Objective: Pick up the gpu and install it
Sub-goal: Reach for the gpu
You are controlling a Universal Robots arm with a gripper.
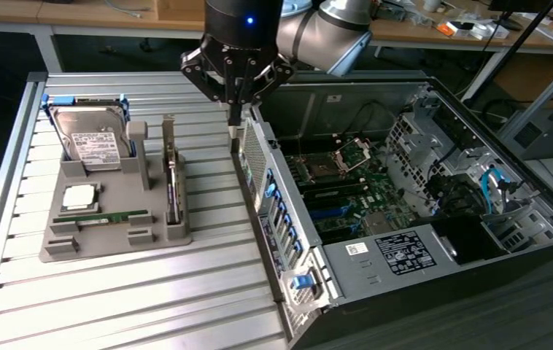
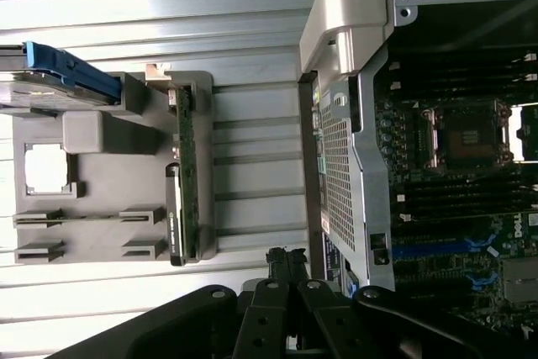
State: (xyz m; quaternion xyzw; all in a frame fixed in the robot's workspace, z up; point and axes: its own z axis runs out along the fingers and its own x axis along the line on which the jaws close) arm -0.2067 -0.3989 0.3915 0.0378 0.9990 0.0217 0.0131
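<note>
Pincer [image 2: 286, 258], tips together, hangs between the case [image 2: 336, 166] and the edge-on gpu [image 2: 187, 170], half-hidden in its tray [image 2: 109, 170].

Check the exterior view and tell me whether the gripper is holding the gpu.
No, the gpu stands on edge in its slot of the gray tray, apart from the shut gripper.

A bare strip of ribbed silver metal tabletop [image 1: 215, 211] lies open between the grey plastic parts tray [image 1: 111, 244], its thin dark-green gpu card [image 1: 172, 189] standing on edge at that side, and the open computer case's perforated silver rear wall [image 1: 255, 157], the black hand [image 1: 233, 130] hanging above.
</note>
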